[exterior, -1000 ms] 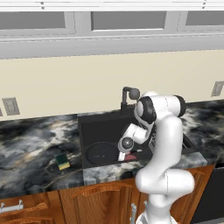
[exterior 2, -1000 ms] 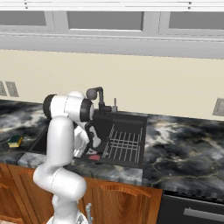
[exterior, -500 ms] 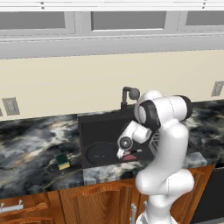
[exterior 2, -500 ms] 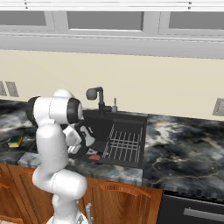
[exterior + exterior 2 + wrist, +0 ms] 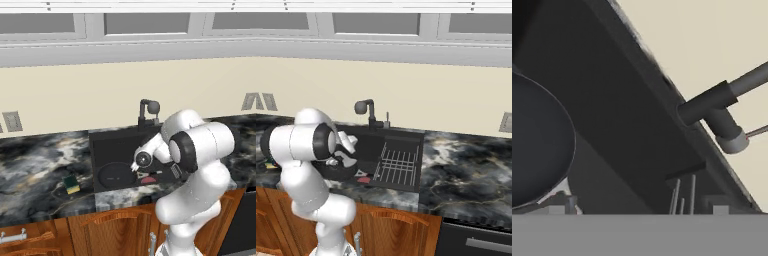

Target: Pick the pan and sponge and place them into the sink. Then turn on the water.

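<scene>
Arm folded low over sink (image 5: pixel 107 150), gripper (image 5: pixel 172 170) released, pan (image 5: pixel 116 175) inside basin, sponge (image 5: pixel 71 184) on table (image 5: pixel 35 170) at 9 o'clock.

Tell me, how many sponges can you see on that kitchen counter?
1. The sponge lies on the marble counter just left of the sink. Others could be hidden behind the robot's arm.

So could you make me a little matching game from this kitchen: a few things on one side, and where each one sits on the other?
Things:
1. pan
2. sponge
3. faucet
4. wire dish rack

Places:
A. at the back edge of the sink
B. on the marble counter, left of the sink
C. in the sink's right part
D. on the sink floor, left part

Pairs: 1-D, 2-B, 3-A, 4-C
</scene>
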Available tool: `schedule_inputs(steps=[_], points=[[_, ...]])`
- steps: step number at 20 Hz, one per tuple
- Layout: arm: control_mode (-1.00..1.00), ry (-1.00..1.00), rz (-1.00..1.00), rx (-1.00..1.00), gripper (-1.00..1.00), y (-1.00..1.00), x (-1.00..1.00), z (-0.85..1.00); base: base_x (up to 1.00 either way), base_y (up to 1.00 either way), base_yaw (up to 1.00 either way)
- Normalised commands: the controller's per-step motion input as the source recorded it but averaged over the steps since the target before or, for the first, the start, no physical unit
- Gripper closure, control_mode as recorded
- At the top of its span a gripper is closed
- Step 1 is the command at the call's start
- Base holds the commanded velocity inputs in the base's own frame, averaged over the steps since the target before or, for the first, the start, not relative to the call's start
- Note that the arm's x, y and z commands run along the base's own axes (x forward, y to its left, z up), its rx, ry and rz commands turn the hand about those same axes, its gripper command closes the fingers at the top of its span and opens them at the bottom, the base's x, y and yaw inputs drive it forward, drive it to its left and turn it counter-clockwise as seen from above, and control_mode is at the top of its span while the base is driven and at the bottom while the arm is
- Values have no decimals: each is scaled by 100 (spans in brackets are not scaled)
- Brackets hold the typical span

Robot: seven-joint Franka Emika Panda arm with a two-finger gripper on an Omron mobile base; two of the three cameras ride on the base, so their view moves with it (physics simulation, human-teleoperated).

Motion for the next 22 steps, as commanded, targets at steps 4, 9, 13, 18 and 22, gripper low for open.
schedule_inputs(steps=[4, 9, 13, 18, 22], points=[[-100, -7, -16, 27, -100, 7, -31, 66, 0, 0, 0], [-100, 0, -11, 33, -100, 7, -28, 75, 0, 0, 0], [-100, 1, -6, 34, -100, 12, -22, 73, 0, 0, 0], [-100, 6, -3, 32, -100, 22, -11, 74, 0, 0, 0], [-100, 12, -1, 27, -100, 37, -3, 69, 0, 0, 0]])
